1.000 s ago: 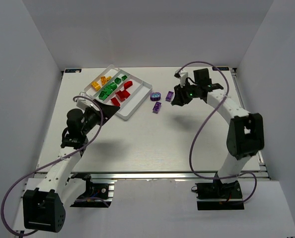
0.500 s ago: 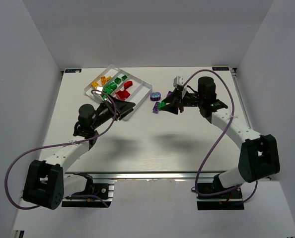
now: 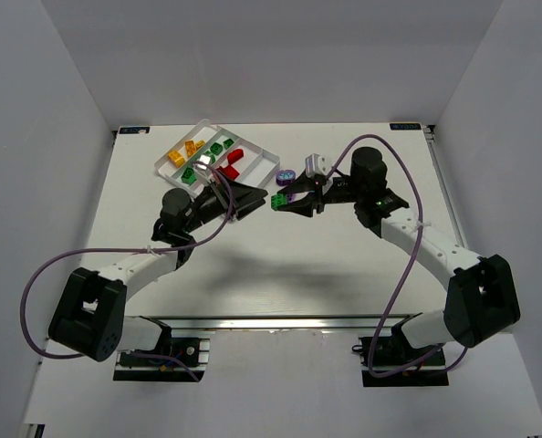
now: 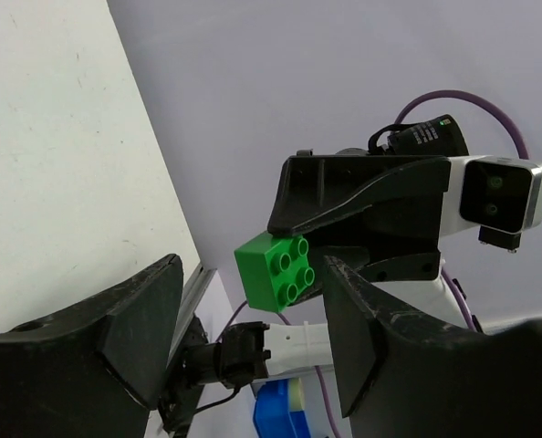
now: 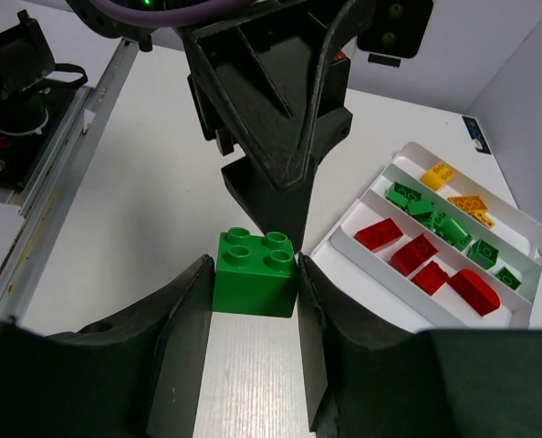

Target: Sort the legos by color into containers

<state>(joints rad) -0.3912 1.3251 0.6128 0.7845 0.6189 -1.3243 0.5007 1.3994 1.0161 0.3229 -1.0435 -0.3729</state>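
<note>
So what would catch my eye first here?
A bright green brick, pinched in the right arm's fingers and held up mid-scene. The left arm's fingers, open, face it close by. Just beyond them, the white tray holds yellow, green and red bricks in separate rows.

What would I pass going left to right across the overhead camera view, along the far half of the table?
White tray → left end effector → green lego, held in the right end effector.
</note>
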